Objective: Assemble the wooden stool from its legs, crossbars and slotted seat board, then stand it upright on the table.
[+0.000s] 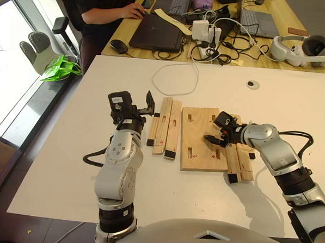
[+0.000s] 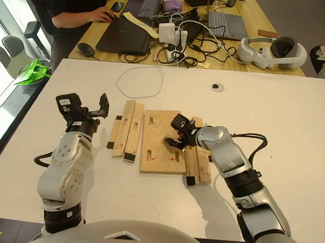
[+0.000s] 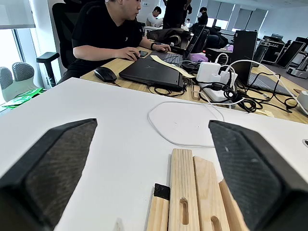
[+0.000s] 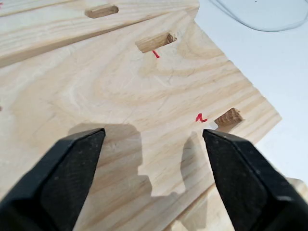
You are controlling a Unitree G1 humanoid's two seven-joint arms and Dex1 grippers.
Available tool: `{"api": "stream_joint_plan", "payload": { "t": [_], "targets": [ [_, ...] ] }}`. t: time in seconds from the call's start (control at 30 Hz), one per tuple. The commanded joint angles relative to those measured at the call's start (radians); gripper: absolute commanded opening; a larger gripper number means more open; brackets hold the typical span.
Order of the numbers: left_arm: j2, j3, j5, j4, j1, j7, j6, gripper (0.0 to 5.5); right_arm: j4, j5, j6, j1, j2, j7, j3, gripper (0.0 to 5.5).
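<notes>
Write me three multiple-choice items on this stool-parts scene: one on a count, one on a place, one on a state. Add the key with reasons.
1. How many wooden pieces lie left of the seat board?
A. one
B. three
C. five

2. Where is the right gripper?
A. above the seat board
B. above the left-hand pieces
C. beyond the table's edge

3. The left gripper is:
A. shut on a leg
B. open and empty
C. shut and empty

Key:
1 B, three pieces lie side by side there.
2 A, it hangs over the board's right part.
3 B, its jaws stand wide apart with nothing gripped.
</notes>
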Motion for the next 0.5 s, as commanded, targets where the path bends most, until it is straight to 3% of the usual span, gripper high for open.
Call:
{"api": "stream_joint_plan", "payload": {
  "t": [0.03, 0.27, 0.5],
  "targets": [
    [-0.005, 0.003, 0.006, -0.001, -0.014, -0.004, 0.014, 4.29, 0.024, -0.014, 0.057, 0.04, 0.035, -0.009, 0.044, 3.76],
    [-0.002, 0.004, 0.005, 0.0, -0.021, -0.008, 0.018, 4.29, -0.001, -0.014, 0.056, 0.044, 0.075, -0.052, 0.012, 3.76],
    [-0.006, 0.012, 0.011, -0.027, -0.001, -0.002, 0.023, 4.29, -0.2, 0.125, -0.071, 0.039, 0.302, -0.365, -0.402, 3.76]
  ]
}}
